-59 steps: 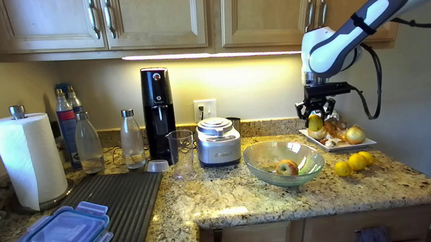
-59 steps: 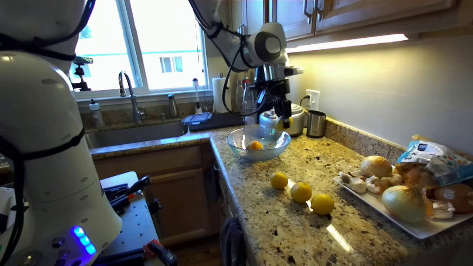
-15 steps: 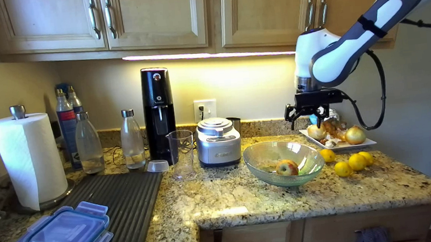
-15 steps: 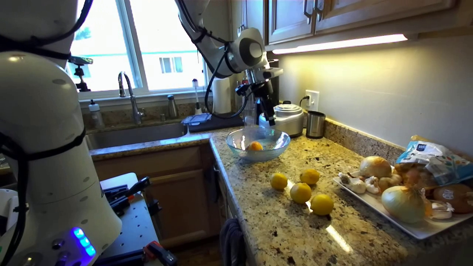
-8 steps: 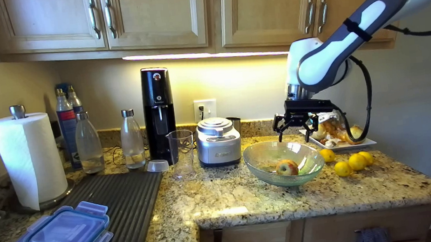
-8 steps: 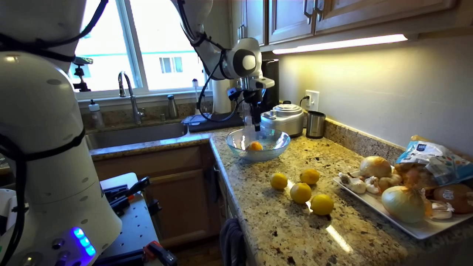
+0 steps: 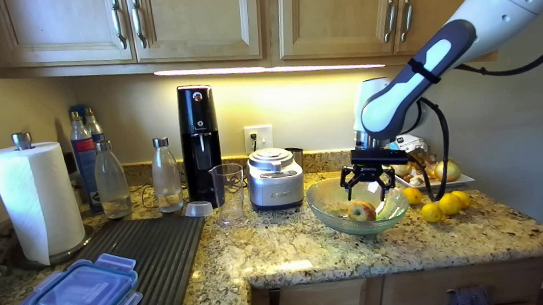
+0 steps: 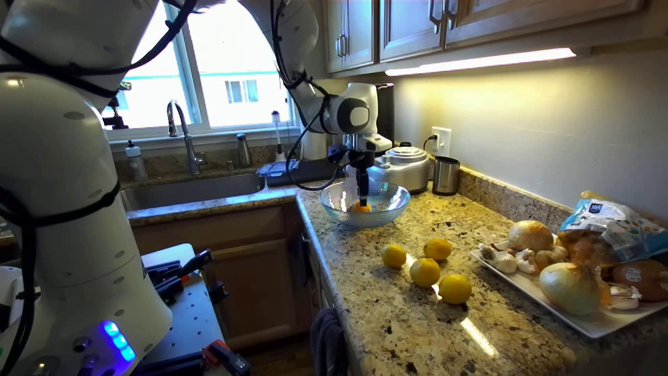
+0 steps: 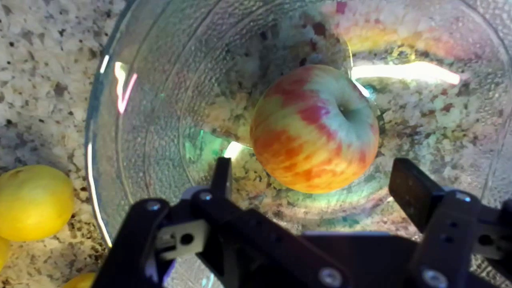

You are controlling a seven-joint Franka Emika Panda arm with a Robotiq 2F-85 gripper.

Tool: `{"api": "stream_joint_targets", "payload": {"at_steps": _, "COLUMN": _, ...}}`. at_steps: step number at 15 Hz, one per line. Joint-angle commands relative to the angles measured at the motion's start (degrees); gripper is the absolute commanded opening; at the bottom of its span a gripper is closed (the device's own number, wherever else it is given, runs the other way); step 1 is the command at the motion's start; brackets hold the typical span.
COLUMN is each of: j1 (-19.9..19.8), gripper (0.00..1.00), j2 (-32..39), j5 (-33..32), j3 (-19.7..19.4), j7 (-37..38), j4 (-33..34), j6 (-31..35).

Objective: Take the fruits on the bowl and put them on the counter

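Down into the bowl [image 7: 326, 216] your gripper [image 7: 367, 196] has come over the last half second: in an exterior view it hangs right of centre, jaws wide, nothing held, and the apple [image 7: 361, 212] sits in the bowl just beneath. In an exterior view four lemons [image 8: 424, 272] rest on the counter [image 8: 396, 326], lower middle of the frame, while the gripper covers part of the apple near the centre. In the wrist view the apple lies upper middle, apart from both fingers [image 9: 414, 192], seemingly in line with their gap. Lower straight, bring them level with its widest part, close gently so it doesn't roll, and lift clear of the bowl before swinging sideways
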Motion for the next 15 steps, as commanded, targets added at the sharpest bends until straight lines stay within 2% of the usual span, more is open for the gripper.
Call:
{"api": "stream_joint_targets", "payload": {"at_steps": 1, "j1": 0.2, "gripper": 1.00, "j2": 2.9, "j5": 1.5, "j3": 0.2, "j7": -0.5, "j4": 3.1, "j6": -2.1}}
{"api": "stream_joint_targets", "payload": {"at_steps": 15, "j1": 0.2, "gripper": 1.00, "j2": 7.4, "j5": 3.2, "j3": 1.1, "j7": -0.9, "j4": 7.1, "j6": -7.6}}
